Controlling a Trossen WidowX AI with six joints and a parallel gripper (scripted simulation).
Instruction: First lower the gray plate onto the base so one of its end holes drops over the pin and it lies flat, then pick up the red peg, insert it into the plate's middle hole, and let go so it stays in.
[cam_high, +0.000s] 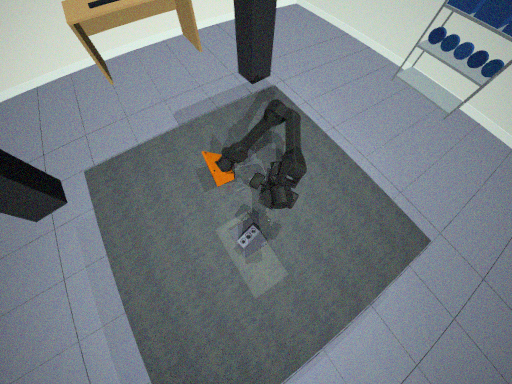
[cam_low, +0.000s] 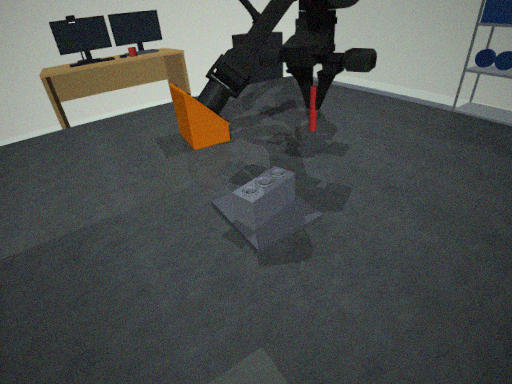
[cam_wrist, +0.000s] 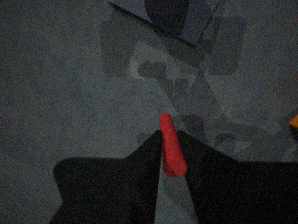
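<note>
The gray plate (cam_high: 245, 238) (cam_low: 257, 186) is a narrow three-holed bar lying level on top of the gray base (cam_low: 306, 214) (cam_wrist: 197, 25). The pin cannot be made out clearly in the top view. My gripper (cam_low: 312, 104) (cam_wrist: 168, 134) is shut on the red peg (cam_low: 313, 120) (cam_wrist: 172, 155). The peg is held about upright, its lower part sticking out below the fingertips, off the floor. In the exterior view the gripper is behind and to the right of the base, apart from it. In the top view the fingers and peg cannot be made out.
An orange wedge-shaped block (cam_high: 225, 179) (cam_low: 202, 125) (cam_wrist: 295, 121) stands to the left of the gripper in the exterior view, by the lower arm link. A pale rectangle (cam_high: 265, 275) is on the mat around the base. A desk and a shelf rack are far behind.
</note>
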